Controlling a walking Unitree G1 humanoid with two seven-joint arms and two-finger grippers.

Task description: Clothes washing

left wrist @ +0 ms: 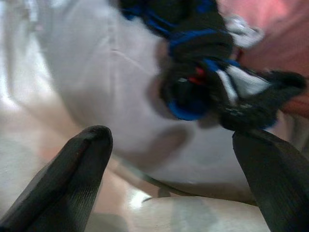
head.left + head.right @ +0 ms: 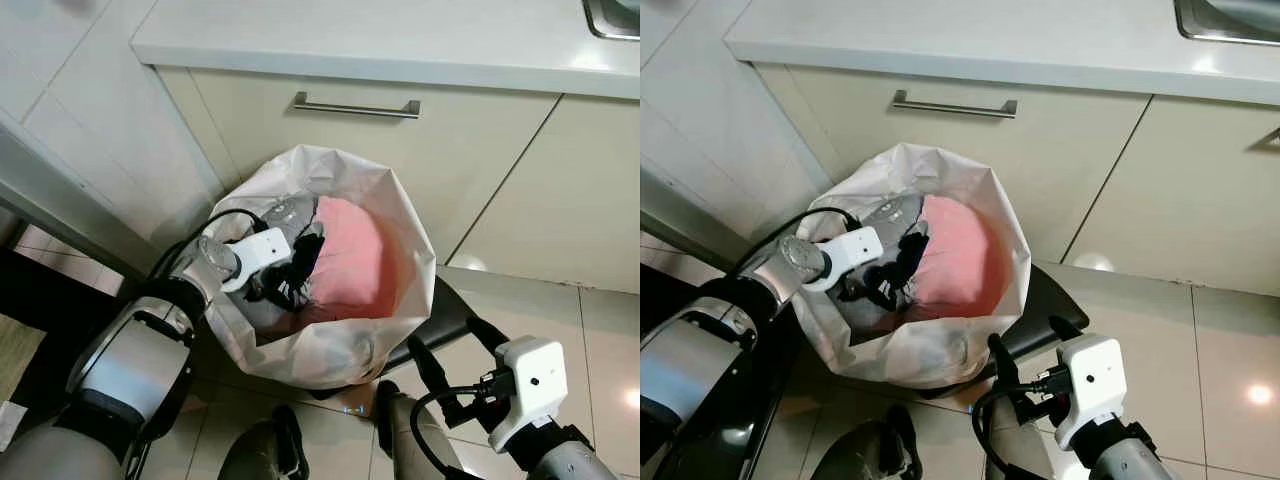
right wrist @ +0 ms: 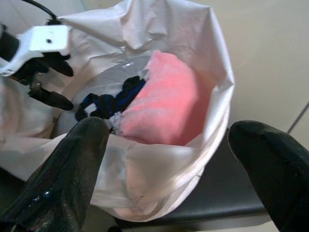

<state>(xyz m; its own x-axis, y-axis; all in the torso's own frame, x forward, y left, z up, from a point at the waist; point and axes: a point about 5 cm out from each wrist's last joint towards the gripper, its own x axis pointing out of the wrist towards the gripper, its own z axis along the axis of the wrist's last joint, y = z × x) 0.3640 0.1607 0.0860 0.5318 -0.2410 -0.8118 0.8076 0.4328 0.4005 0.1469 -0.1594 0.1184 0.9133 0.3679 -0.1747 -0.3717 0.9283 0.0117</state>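
A white laundry bag (image 2: 330, 350) stands open on a black seat (image 2: 445, 315) on a tiled floor, pushed up against cream kitchen cabinets (image 2: 440, 150) with a metal drawer handle (image 2: 356, 106). Inside the bag lies a pink garment (image 2: 350, 255) on the right and, beside it, a dark bundle of black-and-blue clothing (image 3: 108, 101) resting on pale grey fabric (image 1: 96, 82).

The left gripper (image 2: 287, 280) reaches down into the bag's mouth from the left, its black fingers just short of the dark bundle. From the head views the fingertips are mixed up with the dark cloth and hard to separate. In the left wrist view the two fingers stand wide apart with nothing between them — the dark bundle sits just beyond the tips, blurred.

The right gripper (image 3: 171, 169) hovers outside the bag, low on its right near the seat, its fingers (image 3: 77, 169) spread wide and holding nothing. The bag's lower part is hidden behind its own folded rim — how full it is cannot be told.
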